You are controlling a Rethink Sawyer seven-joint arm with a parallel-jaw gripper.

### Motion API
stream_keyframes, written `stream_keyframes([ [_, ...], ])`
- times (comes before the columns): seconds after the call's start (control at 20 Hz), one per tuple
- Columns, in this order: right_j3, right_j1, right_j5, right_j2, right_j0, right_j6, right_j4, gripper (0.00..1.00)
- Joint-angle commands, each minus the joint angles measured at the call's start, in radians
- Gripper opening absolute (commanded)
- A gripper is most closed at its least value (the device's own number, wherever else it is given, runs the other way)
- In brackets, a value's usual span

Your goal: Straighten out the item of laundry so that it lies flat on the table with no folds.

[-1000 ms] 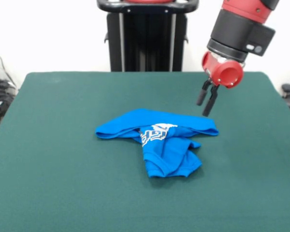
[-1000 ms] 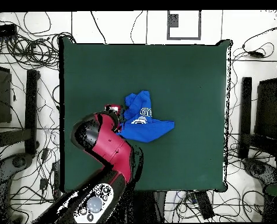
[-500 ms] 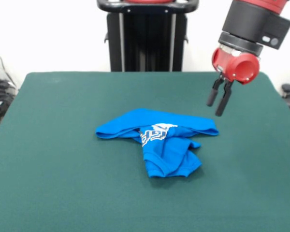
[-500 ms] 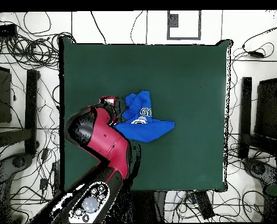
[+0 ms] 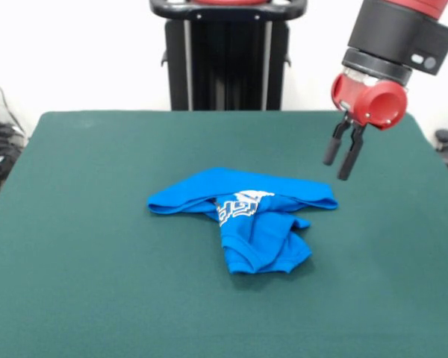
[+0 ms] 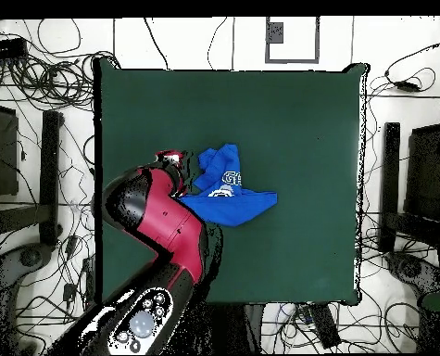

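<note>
The item of laundry (image 5: 246, 220) is a small bright blue garment with white lettering, crumpled near the middle of the dark green table (image 5: 89, 239). One long fold runs across its top and a bunched flap hangs toward the front. In the overhead view it (image 6: 228, 193) lies at the table's (image 6: 297, 111) centre. My gripper (image 5: 337, 169) hangs in the air above the table, beyond and to the right of the garment's right end. It is empty, with its fingers a little apart. In the overhead view the red arm (image 6: 163, 218) reaches to the garment's left edge and hides the gripper.
The robot's black pedestal (image 5: 228, 56) stands behind the table's far edge. Cables and dark equipment (image 6: 38, 185) lie on the floor round the table.
My gripper has moved to the right in the front view and slightly up, away from the garment's right end. The garment has not moved.
</note>
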Motion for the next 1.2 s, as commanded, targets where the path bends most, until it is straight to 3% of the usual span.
stream_keyframes([
  [0.05, 0.016, 0.034, 0.026, 0.111, -0.017, 0.247, 0.037, 1.0],
  [1.2, 0.011, 0.083, -0.024, 0.152, -0.05, 0.2, 0.01, 1.0],
])
